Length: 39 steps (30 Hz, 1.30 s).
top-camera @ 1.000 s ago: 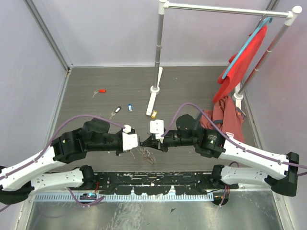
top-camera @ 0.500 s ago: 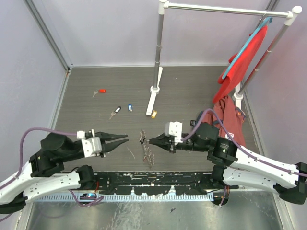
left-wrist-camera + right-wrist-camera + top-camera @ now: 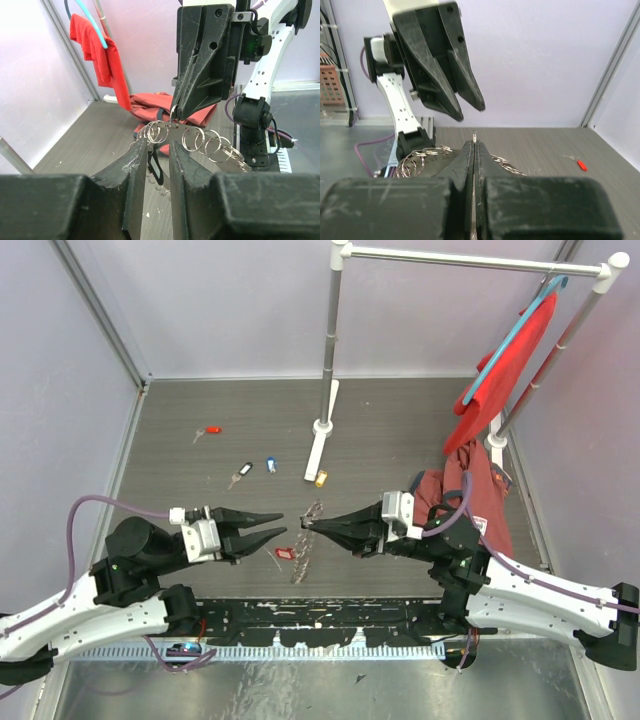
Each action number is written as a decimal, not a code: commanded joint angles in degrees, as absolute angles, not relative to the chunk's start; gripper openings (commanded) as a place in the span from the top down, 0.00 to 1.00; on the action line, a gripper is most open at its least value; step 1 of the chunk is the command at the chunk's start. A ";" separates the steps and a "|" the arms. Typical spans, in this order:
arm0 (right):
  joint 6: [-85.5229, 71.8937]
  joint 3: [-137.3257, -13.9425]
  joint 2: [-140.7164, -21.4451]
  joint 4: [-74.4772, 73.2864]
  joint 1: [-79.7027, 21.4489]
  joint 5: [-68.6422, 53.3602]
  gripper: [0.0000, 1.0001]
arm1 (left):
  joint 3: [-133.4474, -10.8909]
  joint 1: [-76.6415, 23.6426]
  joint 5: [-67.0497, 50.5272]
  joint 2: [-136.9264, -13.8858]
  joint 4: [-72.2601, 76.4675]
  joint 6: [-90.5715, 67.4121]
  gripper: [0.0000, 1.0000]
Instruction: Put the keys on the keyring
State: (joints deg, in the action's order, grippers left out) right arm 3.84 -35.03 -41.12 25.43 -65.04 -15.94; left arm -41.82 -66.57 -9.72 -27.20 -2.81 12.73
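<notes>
My right gripper is shut on the keyring, a thin grey ring fringed with small silvery rings, and holds it on edge high above the table. The keyring's rim pokes out above my closed fingertips in the right wrist view. My left gripper is open, its tips a little left of the keyring. A small red piece shows under the left gripper's tips; whether it hangs on the ring I cannot tell. Red, black, blue and yellow keys lie further back.
A clothes rail stand rises behind the keys, its base bar beside the yellow key. Red garments hang and lie at the right. Purple walls close the left, back and right. A perforated black strip runs along the near edge.
One second ago both grippers met at the keyring, then drew apart. Now the left gripper has come back right, open, and the right gripper holds the keyring raised on edge. The red piece has appeared.
</notes>
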 commanded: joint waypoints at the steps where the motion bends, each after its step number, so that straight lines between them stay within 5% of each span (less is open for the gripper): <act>1: 2.02 -36.47 -40.29 37.27 -65.14 -17.26 0.99 | -39.86 -66.63 -10.53 -28.24 7.89 11.02 0.69; 19: 2.46 -37.85 -41.00 38.17 -65.13 -20.66 0.99 | -36.12 -66.62 -15.31 -32.59 22.08 6.05 0.61; 39: 2.88 -38.15 -40.22 38.05 -65.13 -21.75 0.99 | -34.82 -66.64 -16.57 -34.81 24.70 4.09 0.67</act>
State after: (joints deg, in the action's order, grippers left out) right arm 2.66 -35.14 -41.60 32.58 -65.04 -21.76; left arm -36.12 -66.57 -16.43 -35.16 22.22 4.78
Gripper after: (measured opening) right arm 0.035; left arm 0.338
